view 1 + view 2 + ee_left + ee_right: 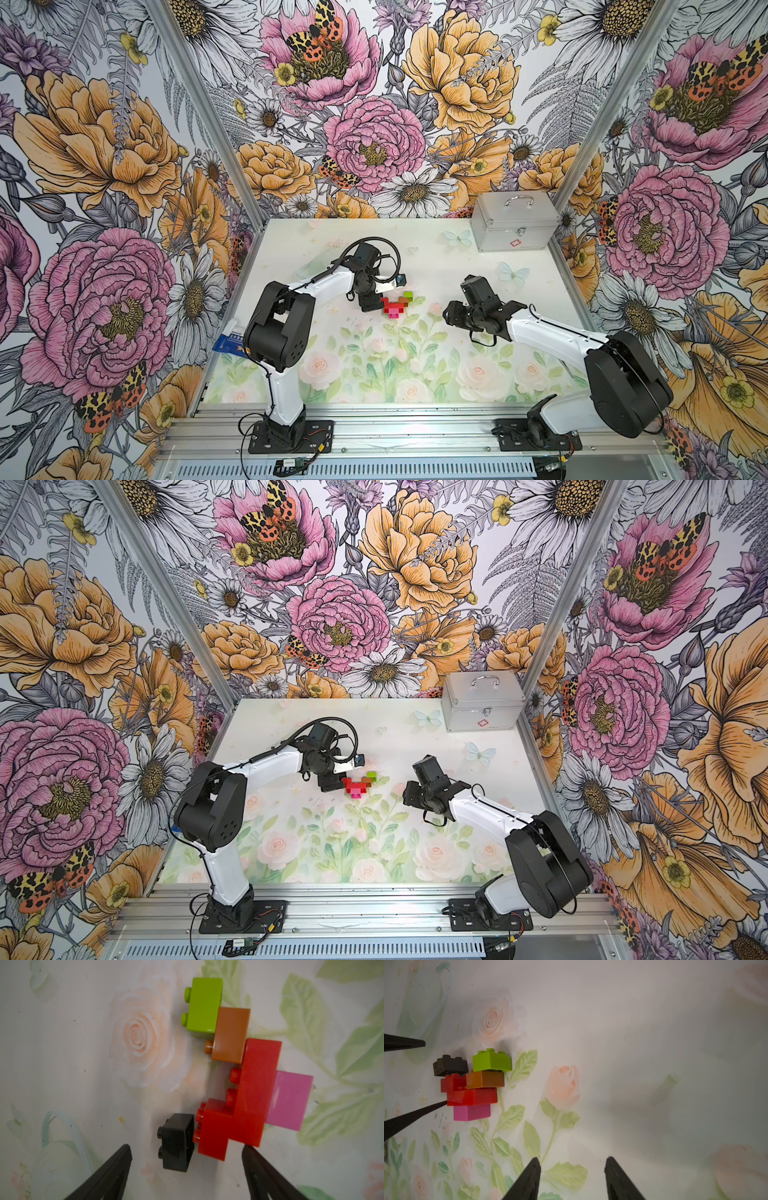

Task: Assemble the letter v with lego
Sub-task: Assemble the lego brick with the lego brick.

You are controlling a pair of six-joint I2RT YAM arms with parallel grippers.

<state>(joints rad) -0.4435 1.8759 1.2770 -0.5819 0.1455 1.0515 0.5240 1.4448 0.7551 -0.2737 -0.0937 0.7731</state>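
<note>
Rose-printed tabletop (432, 266) forms the floor of a cell with big floral walls (374, 124).

The left fingers (118, 1167) stand wide apart and grip nothing. The black brick (178, 1142) lies on the tabletop just ahead of the gap between them. One tip is at the corner of the long red brick (257, 1088), touching it or just beside it.

The black brick sits slightly askew against the studs of the square red brick (214, 1136), and those studs show between the two. The square red brick joins the long red one, which overlaps the pink brick (291, 1101) at the point. The other limb runs from the orange-brown brick (230, 1034) to the lime-green brick (204, 1004).

Together they make the letter v (392, 305), lying flat on its side near the middle of the tabletop.

The left arm (320, 286) rises from its front base, folds at the elbow and reaches inward. Its wrist is bent down over the black end, which it hides in both top views.

The right fingers (529, 1180) are partly open over bare tabletop and hold nothing. They are well apart from the figure, which shows off to one side in the right wrist view. The right arm (548, 336) is folded low, with its forearm angled toward the centre.

A silver case (515, 226) stands shut in the far corner on the right arm's side. A blue packet (226, 343) lies at the tabletop's edge behind the left elbow.
</note>
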